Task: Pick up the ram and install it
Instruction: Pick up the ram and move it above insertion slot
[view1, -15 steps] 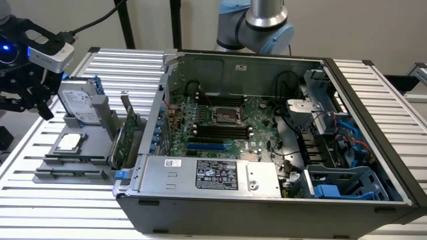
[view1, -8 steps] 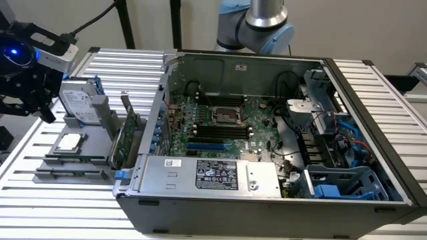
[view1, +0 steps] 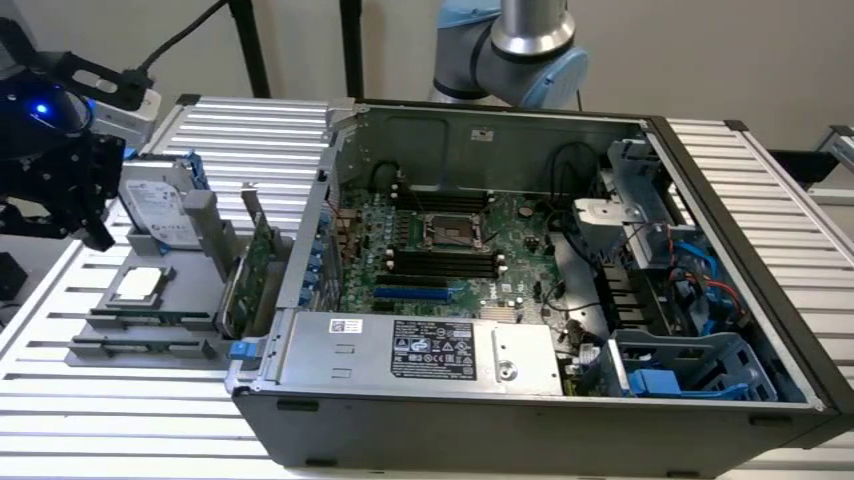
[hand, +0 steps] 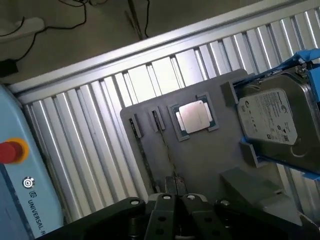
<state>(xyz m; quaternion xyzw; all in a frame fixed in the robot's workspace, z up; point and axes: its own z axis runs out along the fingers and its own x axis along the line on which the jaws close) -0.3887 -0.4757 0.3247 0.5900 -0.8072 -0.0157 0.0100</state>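
Processor (hand: 195, 116) and hard drive (hand: 270, 117) are seated in gray tray (hand: 200, 160); gripper (hand: 175, 181) is poised above it, fingers (hand: 169, 186) together; open computer case (view1: 534, 420) is set beside.

Table (hand: 100, 135): bare metal slats, ribbed, with a soft shine.
Tray (hand: 200, 155): grey plastic, matt, a little grainy.
Hard drive (hand: 270, 120): silver metal cover, smooth, with a white label that looks like paper.
Rails (hand: 312, 75): blue plastic, smooth.
Processor (hand: 194, 116): metal lid, pale and satin.
Computer case (view1: 534, 420): dark grey metal outside, matt; inside, dull bare metal.
Power supply (view1: 334, 350): bare sheet metal with a black label.
Gripper (hand: 174, 186): black, matt.
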